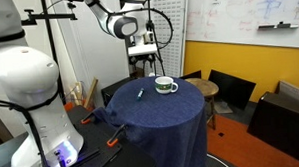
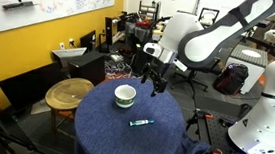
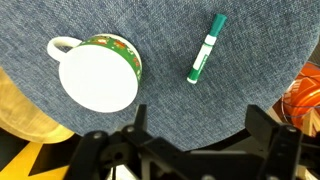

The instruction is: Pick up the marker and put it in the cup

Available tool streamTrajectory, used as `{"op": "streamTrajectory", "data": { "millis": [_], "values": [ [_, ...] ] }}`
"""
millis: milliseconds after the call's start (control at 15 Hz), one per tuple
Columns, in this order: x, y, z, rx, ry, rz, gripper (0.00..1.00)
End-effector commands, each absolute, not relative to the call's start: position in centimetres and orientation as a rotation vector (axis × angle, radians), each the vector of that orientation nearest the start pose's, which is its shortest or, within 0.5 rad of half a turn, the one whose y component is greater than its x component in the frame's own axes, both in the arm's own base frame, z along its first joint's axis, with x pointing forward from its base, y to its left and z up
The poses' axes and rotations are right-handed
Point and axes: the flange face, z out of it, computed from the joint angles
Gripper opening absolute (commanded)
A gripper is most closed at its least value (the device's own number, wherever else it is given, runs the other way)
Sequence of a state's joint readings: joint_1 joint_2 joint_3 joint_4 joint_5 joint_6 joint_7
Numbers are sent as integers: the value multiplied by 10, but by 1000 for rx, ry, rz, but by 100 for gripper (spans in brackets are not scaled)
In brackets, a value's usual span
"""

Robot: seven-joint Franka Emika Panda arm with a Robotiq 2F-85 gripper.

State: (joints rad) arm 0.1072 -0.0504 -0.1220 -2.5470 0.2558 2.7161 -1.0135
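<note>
The marker is a green and white pen lying on the blue cloth; it also shows in both exterior views. The cup is a white mug with a green patterned band and a handle, standing upright and empty on the cloth, seen in both exterior views. My gripper is open and empty, hovering above the table behind the cup, apart from both things.
The round table is draped in blue cloth that falls off at its edges. A wooden stool stands beside it. Chairs, clamps on the edge of the black mounting table and a white robot base surround it.
</note>
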Motion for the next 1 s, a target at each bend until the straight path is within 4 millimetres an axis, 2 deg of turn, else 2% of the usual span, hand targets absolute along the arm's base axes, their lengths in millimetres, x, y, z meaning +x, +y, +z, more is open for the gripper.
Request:
{"op": "streamTrajectory", "data": {
  "millis": [0, 600, 667, 933],
  "values": [
    [488, -2, 290, -2870, -1179, -385, 100],
    [500, 9, 244, -2906, -1135, -183, 100],
    [491, 10, 248, -2887, -1158, -213, 100],
    [495, 10, 241, -2898, -1147, -189, 100]
  ]
}}
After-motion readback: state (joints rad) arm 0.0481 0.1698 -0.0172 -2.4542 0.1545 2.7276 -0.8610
